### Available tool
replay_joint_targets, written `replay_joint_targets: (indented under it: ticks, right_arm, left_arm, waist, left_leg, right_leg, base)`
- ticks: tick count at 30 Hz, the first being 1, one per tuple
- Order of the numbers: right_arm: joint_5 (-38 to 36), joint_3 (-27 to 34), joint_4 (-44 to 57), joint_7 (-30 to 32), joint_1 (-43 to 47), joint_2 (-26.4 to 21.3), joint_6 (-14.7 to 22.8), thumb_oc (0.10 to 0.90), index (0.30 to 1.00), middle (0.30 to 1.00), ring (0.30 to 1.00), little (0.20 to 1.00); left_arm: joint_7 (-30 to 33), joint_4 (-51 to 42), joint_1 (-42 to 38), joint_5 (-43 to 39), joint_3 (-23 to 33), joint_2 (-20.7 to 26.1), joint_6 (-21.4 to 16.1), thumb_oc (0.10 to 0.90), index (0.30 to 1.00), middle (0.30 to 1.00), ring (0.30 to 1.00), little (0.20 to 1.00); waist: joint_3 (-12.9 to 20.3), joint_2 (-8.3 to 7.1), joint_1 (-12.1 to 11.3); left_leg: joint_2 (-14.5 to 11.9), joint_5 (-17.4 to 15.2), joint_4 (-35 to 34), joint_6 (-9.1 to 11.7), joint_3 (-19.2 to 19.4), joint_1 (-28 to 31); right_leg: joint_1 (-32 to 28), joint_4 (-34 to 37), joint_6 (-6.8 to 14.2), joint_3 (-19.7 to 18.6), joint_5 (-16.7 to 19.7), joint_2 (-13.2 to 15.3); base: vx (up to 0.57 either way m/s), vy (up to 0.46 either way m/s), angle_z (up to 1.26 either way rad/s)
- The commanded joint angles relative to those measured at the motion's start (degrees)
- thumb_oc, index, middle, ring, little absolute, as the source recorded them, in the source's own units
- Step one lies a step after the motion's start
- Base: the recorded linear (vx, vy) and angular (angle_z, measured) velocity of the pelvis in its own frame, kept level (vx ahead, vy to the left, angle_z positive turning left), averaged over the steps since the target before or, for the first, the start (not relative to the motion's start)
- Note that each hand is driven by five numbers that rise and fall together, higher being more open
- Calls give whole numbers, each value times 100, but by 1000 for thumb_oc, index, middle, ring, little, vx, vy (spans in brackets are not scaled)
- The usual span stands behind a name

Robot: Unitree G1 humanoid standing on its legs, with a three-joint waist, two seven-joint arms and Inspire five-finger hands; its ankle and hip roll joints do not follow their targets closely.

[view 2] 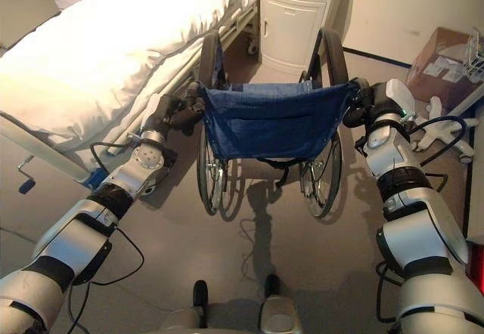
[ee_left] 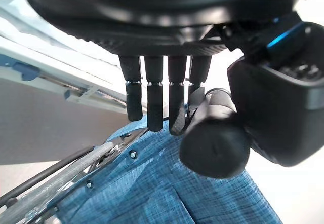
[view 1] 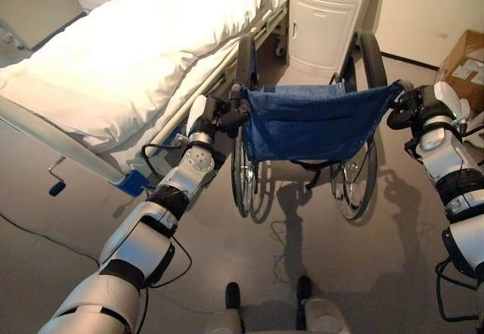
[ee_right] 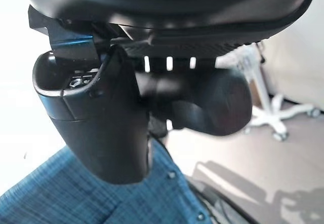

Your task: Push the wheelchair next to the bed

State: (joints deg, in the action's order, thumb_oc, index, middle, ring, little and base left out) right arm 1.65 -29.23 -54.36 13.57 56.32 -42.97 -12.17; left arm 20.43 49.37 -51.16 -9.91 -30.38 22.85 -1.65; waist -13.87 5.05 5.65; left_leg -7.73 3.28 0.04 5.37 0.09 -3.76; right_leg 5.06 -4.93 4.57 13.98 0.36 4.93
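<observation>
Both hands, left (view 1: 227, 115) and right (view 1: 404, 107), have fingers curled round the handles of the wheelchair (view 1: 310, 122) (already just beside the bed (view 1: 128, 54)); open both hands and let go of the handles.

The wheelchair (view 1: 314, 122) stands on the floor (view 1: 76, 221) at centre, its back toward the camera. The bed (view 1: 128, 47) lies at ten o'clock, just beside its left wheel. A cabinet (view 1: 327, 20) stands at twelve o'clock behind it; a cardboard box (view 1: 463, 66) sits at two o'clock.
</observation>
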Motion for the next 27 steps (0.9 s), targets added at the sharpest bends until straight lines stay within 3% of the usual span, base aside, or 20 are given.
replay_joint_targets:
  ticks: [1,8,15,27]
  right_arm:
    - [-206,-255,561,-329,-1,920,754,800,900,900,900,900]
    - [-726,92,1290,-568,-478,380,449,800,900,900,900,900]
    - [-1334,487,1709,-857,-469,-222,323,800,900,900,900,900]
    - [-1962,667,1619,-1408,-58,-1219,578,800,900,900,900,900]
  left_arm:
    - [352,38,165,62,-61,341,-265,800,900,900,900,900]
    - [267,-337,811,33,312,561,-561,800,900,900,900,900]
    - [-13,-726,1058,-430,687,1014,-796,800,900,900,900,900]
    - [-1379,-931,1234,-2359,1232,1447,-1136,800,900,900,900,900]
  waist:
    - [-366,-526,-263]
    - [-113,-710,-259]
    - [59,-770,-258]
    - [441,-856,-257]
  left_leg:
    - [181,-911,310,-84,252,972]
    - [138,-1032,412,-122,347,1233]
    - [141,-1105,445,-148,416,1372]
    - [176,-1005,342,-112,533,1455]
  right_leg:
    - [454,-74,173,-513,319,401]
    - [77,-17,224,-587,291,400]
    - [-142,28,259,-648,255,403]
    - [-474,299,291,-627,334,343]
  base:
    - [67,44,-8]
    - [27,16,-1]
    - [2,19,-2]
    - [0,1,0]
